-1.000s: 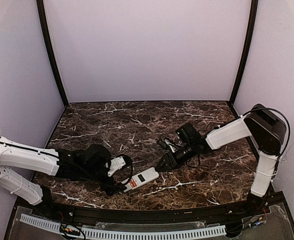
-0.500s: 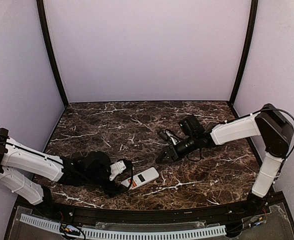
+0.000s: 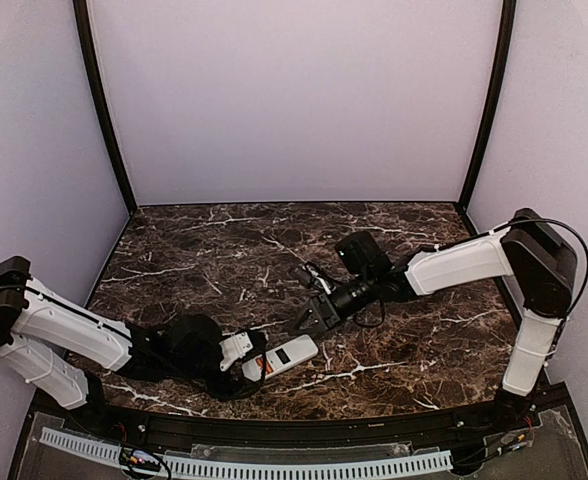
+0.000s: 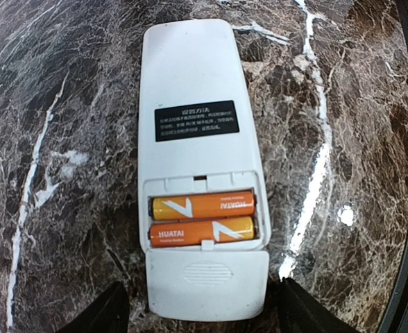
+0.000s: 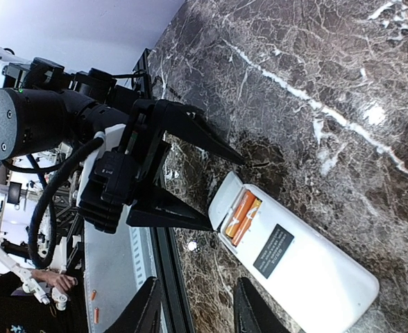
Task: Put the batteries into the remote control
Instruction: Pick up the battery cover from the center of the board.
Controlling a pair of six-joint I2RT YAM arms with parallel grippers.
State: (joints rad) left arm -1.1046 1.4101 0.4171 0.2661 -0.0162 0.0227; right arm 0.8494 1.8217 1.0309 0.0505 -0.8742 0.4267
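The white-and-black left arm point(image 3: 74, 325) lies low and stretched out from the near left, its forearm running rightward to a black wrist. At its end the black two-finger left gripper point(image 3: 251, 362) points right and tilts well down. In the right wrist view its two tapered fingers point(image 5: 193, 134) are spread wide, with nothing clamped between them. The white-and-black right arm point(image 3: 454, 265) rises from the near right, bends sharply at its raised elbow, then reaches leftward and down toward the middle. The black right gripper point(image 3: 311, 320) tilts down toward the near left, its fingertips parted and empty, near the left gripper.
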